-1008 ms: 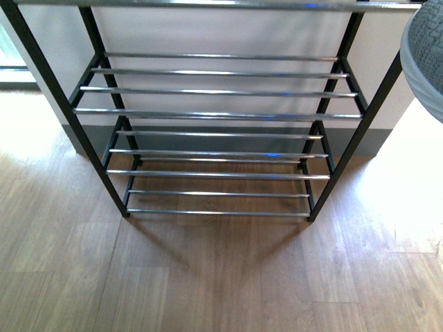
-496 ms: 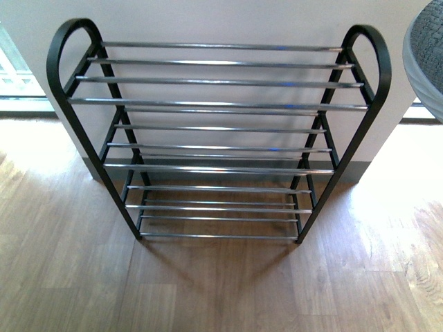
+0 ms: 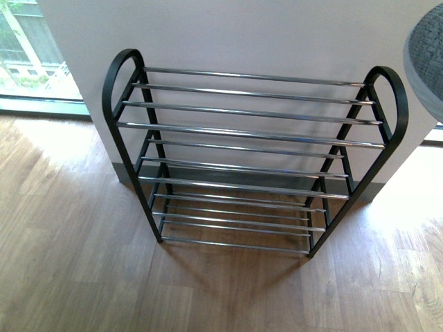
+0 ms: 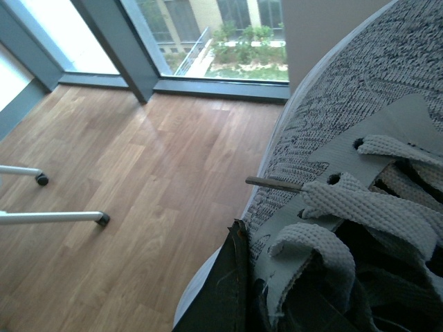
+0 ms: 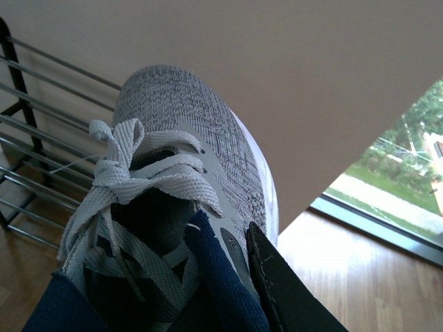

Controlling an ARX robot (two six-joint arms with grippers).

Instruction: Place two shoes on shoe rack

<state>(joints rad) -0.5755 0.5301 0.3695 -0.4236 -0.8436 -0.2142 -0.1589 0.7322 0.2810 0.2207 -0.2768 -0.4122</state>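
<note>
Rack (image 3: 249, 135) sits on the wood floor (image 3: 69, 263) against the wall (image 3: 263, 34), with open floor in front of it. The right gripper (image 5: 225, 238) has its jaws clamped on a grey knit shoe (image 5: 187, 131) up by the rack's right end. The left gripper (image 4: 256, 290), jaws clamped too, holds the other shoe (image 4: 346, 104) over the floor near a window (image 4: 228, 34).

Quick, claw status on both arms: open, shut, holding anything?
Left claw: shut on a grey knit sneaker, held above the floor.
Right claw: shut on the second grey sneaker, one finger inside its collar.
</note>
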